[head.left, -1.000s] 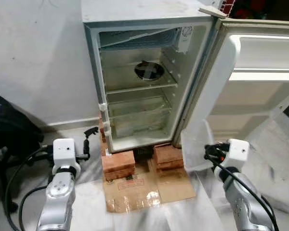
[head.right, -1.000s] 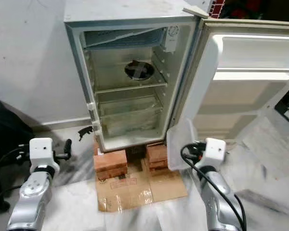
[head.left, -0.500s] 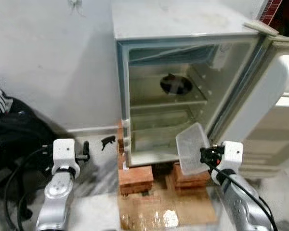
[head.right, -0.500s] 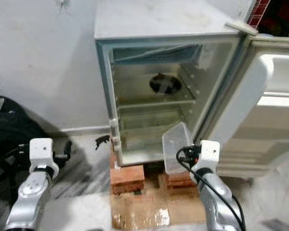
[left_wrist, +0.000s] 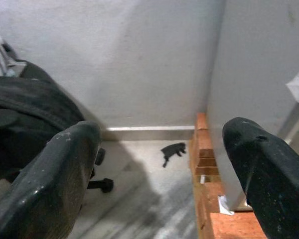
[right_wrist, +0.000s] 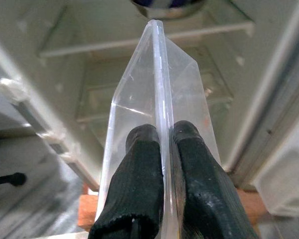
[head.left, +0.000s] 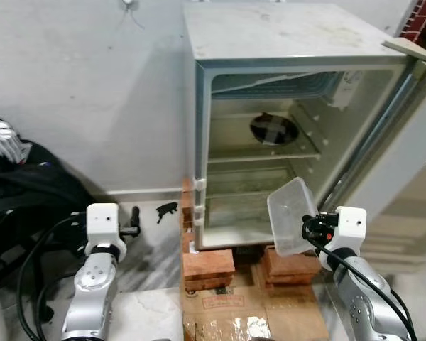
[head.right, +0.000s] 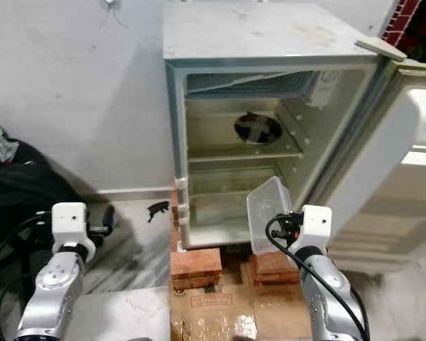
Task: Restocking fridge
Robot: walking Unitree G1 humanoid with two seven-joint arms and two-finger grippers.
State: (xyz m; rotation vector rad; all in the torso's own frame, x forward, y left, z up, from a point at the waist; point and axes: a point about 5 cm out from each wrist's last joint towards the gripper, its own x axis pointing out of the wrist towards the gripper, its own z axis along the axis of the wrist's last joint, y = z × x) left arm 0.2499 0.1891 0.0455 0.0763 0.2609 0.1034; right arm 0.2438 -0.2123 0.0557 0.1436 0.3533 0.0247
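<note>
Pinching clear tub (right_wrist: 162,107) rim — right tool (right_wrist: 163,149) clamped tight; left tool (left_wrist: 159,164) spread wide, empty.

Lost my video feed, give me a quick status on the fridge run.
Right gripper shut on clear plastic container, held before open white fridge. Left gripper open, low by the wall. Nothing blocking the fridge opening.

This looked like a corner of a lived-in home: a small white fridge (head.left: 291,106) stood open at center frame, propped on bricks (head.left: 208,261) and flattened cardboard (head.left: 248,320) (a makeshift base), against a plain wall (head.left: 78,92), with marble-patterned floor (head.left: 145,241) below.
</note>
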